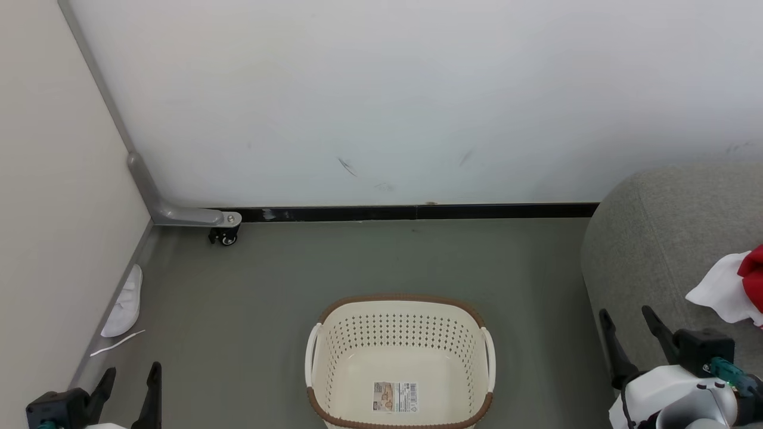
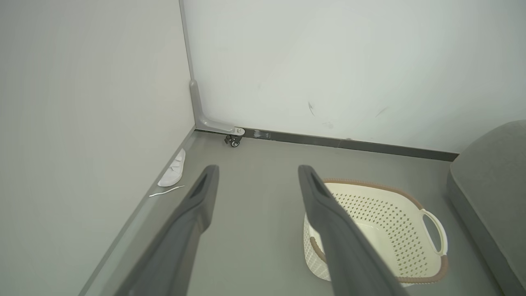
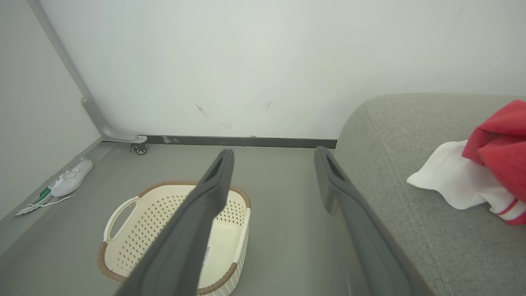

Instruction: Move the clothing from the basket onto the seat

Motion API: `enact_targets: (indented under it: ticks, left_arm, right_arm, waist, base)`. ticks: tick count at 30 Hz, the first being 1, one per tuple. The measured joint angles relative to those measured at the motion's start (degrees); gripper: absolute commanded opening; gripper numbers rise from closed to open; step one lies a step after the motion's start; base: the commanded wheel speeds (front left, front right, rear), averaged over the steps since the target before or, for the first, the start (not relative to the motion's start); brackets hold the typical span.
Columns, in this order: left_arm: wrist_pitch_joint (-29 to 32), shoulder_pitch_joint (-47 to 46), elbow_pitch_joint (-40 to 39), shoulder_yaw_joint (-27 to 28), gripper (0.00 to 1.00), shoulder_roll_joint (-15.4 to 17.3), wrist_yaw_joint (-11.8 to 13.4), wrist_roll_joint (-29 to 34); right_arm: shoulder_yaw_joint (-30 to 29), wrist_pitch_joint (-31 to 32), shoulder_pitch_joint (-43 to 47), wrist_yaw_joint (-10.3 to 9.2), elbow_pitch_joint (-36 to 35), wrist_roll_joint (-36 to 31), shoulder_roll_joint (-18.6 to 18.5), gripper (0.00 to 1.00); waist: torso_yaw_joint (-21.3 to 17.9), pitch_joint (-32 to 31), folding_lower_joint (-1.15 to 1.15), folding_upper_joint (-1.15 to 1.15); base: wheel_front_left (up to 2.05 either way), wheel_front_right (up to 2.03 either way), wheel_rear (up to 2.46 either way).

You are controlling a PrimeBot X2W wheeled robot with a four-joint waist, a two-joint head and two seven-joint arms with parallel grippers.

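With the clothing [image 3: 499, 144] on the sofa [image 3: 411, 230] and the basket [image 1: 399, 298] empty, the job looks not yet done, so the left pincer [image 1: 133, 369] and right pincer [image 1: 625, 311], both spread wide, are not done yet.

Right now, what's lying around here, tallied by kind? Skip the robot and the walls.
Laundry basket: 1
Sofa: 1
Red garment: 1
White cloth: 1
White shoe: 1
White strip: 1
Total: 6

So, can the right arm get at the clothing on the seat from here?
Probably yes: the clothing lies on the seat just beside the right arm, jaws open, nothing between them.
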Motion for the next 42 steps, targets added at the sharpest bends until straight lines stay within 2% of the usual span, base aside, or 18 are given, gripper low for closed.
enact_targets:
  ticks: [15,30,40,41,42]
  left_arm:
    - [0.0,1.4,0.3,3.1,1.0,-2.8,-1.9,3.4]
    - [0.0,2.7,0.6,5.4,1.0,-4.1,-3.1,6.4]
    - [0.0,2.7,0.7,6.0,1.0,-4.6,-5.0,7.4]
    - [0.0,2.7,0.7,5.9,0.0,-4.6,-5.3,7.4]
    - [0.0,2.7,1.1,5.7,0.0,-5.1,-5.4,7.3]
  right_arm:
    - [-0.2,0.0,0.0,0.0,-1.4,0.8,0.0,1.0]
    - [-0.1,0.0,0.6,0.0,-1.5,0.8,0.0,1.0]
    - [0.7,0.0,1.1,0.0,-1.5,1.0,0.0,1.0]
    - [0.7,0.0,1.1,0.0,-1.5,1.0,0.0,0.0]
    - [0.8,0.1,1.2,0.0,-1.1,0.9,0.1,0.0]
  waist:
    - [-1.3,-0.3,0.0,0.0]
    - [-1.3,-0.2,0.0,0.0]
    - [-2.0,0.0,0.0,0.0]
    - [-2.1,0.0,0.0,0.0]
    - [-2.1,0.0,0.0,0.0]
  base:
    - [0.0,0.0,0.0]
    - [0.0,0.0,0.0]
    - [0.0,0.0,0.0]
    - [0.0,0.0,0.0]
    - [0.0,0.0,0.0]
